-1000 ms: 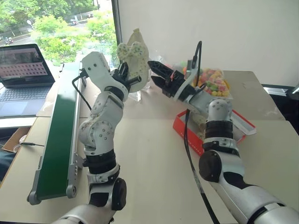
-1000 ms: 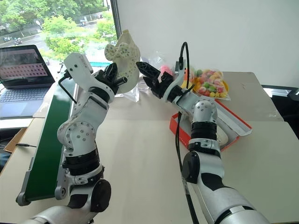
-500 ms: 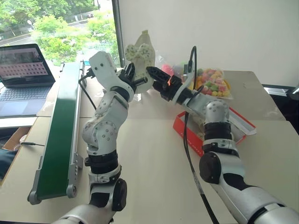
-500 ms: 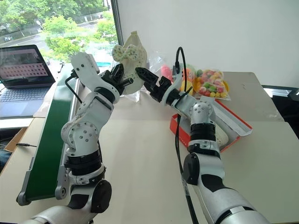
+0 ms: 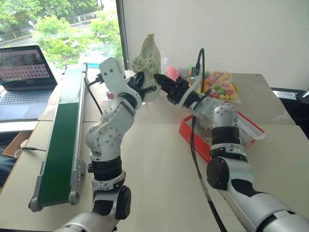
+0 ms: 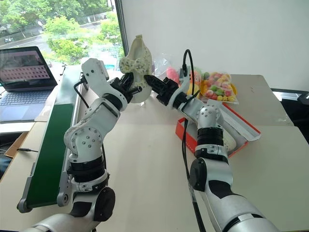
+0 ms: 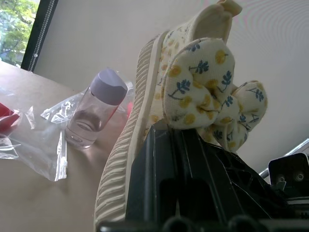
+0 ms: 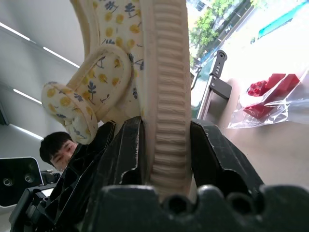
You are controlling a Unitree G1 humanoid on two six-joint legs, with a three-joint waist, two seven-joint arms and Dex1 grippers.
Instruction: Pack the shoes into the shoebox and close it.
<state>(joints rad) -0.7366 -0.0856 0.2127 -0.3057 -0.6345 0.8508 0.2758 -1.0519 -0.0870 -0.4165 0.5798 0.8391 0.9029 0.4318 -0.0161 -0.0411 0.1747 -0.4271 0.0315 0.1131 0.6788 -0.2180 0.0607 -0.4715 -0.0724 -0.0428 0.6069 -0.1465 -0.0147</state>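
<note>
A cream shoe with a yellow-and-blue flowered bow and a ribbed sole hangs toe-down in the air above the table's far side. My left gripper is shut on it from the bow side, its black fingers under the bow. My right gripper is shut on the ribbed sole, with one finger pressed on each side. The red-orange shoebox lies open on the table under my right arm. A pale shape lies in it, partly hidden.
A green conveyor belt runs along the table's left side, with a laptop beyond it. A bag of colourful toys sits behind the box. A small bottle and clear plastic bags lie nearby. A person is behind.
My left arm has carried the shoe rightward toward my right gripper. The right gripper's fingers, wide open before, have closed on the shoe's sole.
</note>
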